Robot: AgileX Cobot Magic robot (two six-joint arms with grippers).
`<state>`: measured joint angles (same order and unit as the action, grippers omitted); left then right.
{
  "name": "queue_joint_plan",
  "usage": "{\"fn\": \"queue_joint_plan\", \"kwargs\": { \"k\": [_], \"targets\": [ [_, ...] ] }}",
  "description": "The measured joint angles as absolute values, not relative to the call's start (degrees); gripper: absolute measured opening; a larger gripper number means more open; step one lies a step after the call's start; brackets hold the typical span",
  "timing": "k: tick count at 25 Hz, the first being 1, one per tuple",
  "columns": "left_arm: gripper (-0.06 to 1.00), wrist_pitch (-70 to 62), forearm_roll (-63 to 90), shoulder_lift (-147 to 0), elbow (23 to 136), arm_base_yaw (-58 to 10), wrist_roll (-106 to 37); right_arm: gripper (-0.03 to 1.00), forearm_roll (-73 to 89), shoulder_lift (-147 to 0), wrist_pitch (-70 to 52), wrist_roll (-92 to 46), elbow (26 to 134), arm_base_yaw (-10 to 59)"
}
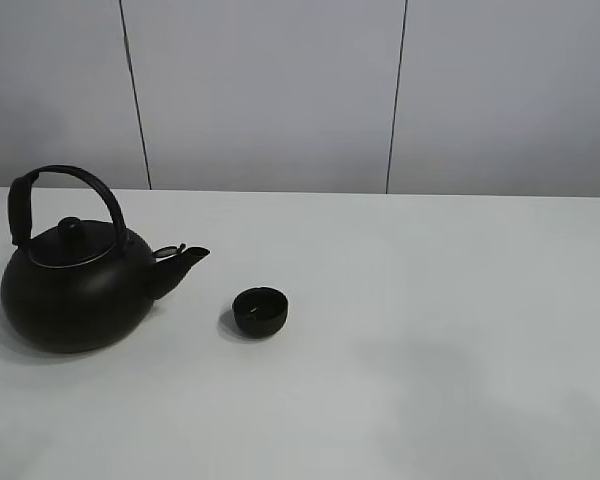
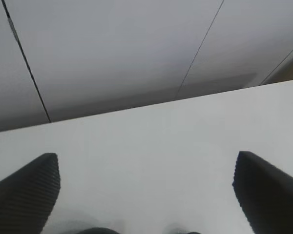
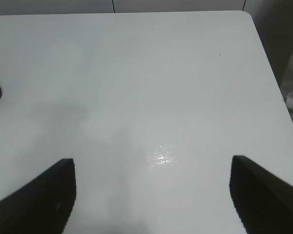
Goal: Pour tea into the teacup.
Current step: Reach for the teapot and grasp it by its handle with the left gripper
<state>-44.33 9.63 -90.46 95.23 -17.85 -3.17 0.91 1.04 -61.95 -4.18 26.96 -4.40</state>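
Now, teacup [image 1: 260, 312]: upright on white surface [image 1: 430, 330], near kettle [image 1: 75, 290] spout, not touching;
kettle: black, on the left in the high view, lid on, handle arched up, spout toward teacup;
left pincer [image 2: 146, 163]: fingers wide apart, empty, over surface;
right pincer [image 3: 152, 165]: fingers apart, empty, over surface

The kettle [image 1: 75, 290] stands on the left of the tabletop [image 1: 430, 350], its spout [image 1: 185, 262] pointing right. The teacup [image 1: 260, 312] sits upright near the spout, to its right and slightly nearer the front, not touching. A wall [image 1: 280, 90] rises behind the tabletop.
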Motion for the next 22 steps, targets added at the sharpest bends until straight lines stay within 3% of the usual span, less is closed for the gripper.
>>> {"fn": "queue_joint_plan", "kwargs": {
  "k": [5,11,14,22],
  "targets": [
    [0.69,-21.12,1.73,-79.28,73.15,-19.46,-3.17,0.59,0.91,1.04,-61.95,-4.18,26.96,-4.40],
    [0.69,28.01,0.65,-71.97,37.67,-19.46,-3.19,0.59,0.91,1.04,-61.95,-4.18,26.96,-4.40],
    [0.69,45.81,2.75,-74.26,25.95,-19.46,-3.23,0.59,0.91,1.04,-61.95,-4.18,26.96,-4.40],
    [0.69,61.10,3.86,-86.45,15.48,-14.57,-3.23,0.59,0.91,1.04,-61.95,-4.18,26.96,-4.40]
  ]
}}
